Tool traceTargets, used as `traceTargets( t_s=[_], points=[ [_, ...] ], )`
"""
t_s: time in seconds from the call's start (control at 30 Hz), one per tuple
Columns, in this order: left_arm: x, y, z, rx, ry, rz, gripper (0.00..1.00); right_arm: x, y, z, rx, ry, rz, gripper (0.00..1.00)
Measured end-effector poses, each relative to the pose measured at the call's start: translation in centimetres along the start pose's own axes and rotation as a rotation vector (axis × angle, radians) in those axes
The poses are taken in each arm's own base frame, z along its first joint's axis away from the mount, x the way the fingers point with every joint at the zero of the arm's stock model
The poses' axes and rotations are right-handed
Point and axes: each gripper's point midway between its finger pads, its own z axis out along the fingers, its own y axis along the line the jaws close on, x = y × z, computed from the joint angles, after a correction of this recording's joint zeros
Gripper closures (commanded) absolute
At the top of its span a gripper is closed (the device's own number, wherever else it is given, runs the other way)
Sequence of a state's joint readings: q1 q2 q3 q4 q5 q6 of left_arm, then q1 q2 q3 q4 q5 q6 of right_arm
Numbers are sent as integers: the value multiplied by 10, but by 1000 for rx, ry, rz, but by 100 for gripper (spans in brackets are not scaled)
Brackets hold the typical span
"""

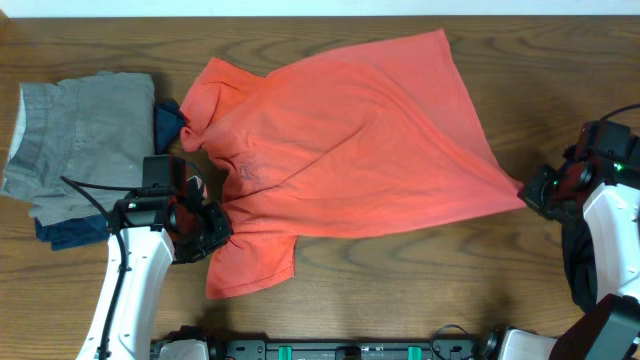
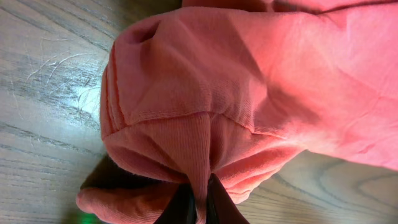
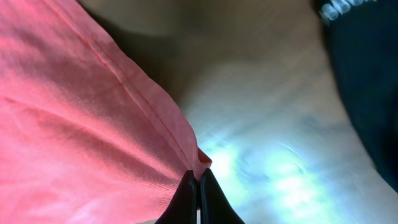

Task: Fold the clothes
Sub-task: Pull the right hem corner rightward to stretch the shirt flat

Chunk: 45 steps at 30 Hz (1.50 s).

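Item under inspection: coral-red T-shirt (image 1: 360, 140), lying mostly flat and wrinkled across the middle of the wooden table (image 1: 400, 300); collar toward the upper left of the overhead frame, hem toward the right; one sleeve hangs toward the lower left.

Left gripper (image 2: 200, 204): clenched on a pinch of the shirt near a sleeve or shoulder seam; the wrist view shows the cloth bunched and puckered just above the fingertips. In the overhead view it sits at the lower left edge of the shirt.

Right gripper (image 3: 199, 194): clenched on the corner of the stitched hem; in the overhead view that corner is drawn out to a point at the right of the frame.

Governing relation: the shirt's long axis runs left to right across the frame, tilted slightly, and the garment lies only partly between the two grippers; each holds one end, so neither is nearer. Judgement: any fold turns on carrying one held end along or across that axis toward the other.

Other items: a grey folded garment (image 1: 80, 140) at the upper left, dark blue cloth (image 1: 168, 122) showing at its edge; a black garment (image 3: 367, 87) with white lettering beside the right gripper, apart from the hem corner.
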<state>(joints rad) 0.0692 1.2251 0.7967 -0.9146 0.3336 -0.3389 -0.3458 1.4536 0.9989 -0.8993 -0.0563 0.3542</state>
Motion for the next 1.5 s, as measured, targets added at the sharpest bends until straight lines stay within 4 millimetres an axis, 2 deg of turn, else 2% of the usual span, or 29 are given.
traceTargets(
  t_s=[0.23,0.27,0.33,0.53,0.57,0.77,0.93,1.13,1.27,1.43,1.5],
  points=[
    [0,0,0,0,0,0,94,-1,-15,5,90,-2,0,98],
    [0,0,0,0,0,0,94,-1,-16,6,96,0,1,88],
    [0,0,0,0,1,0,94,-1,-19,9,110,10,4,51],
    [1,0,0,-2,4,-1,94,12,-26,19,153,85,-2,14],
    [1,1,0,-2,5,-1,94,13,-28,20,159,95,-6,13],
    [1,1,0,-2,5,-1,94,24,-31,29,169,136,-7,11],
    [1,1,0,-2,5,-2,94,27,-33,53,156,107,4,17],
    [1,1,0,-2,5,-2,94,29,-26,80,76,49,19,23],
    [1,1,0,-2,5,-2,94,18,-21,82,45,-17,21,31],
    [1,1,0,-3,5,-2,94,14,-20,83,36,-42,22,52],
    [1,1,0,-3,5,-1,94,14,-20,83,35,-44,25,54]
  ],
)
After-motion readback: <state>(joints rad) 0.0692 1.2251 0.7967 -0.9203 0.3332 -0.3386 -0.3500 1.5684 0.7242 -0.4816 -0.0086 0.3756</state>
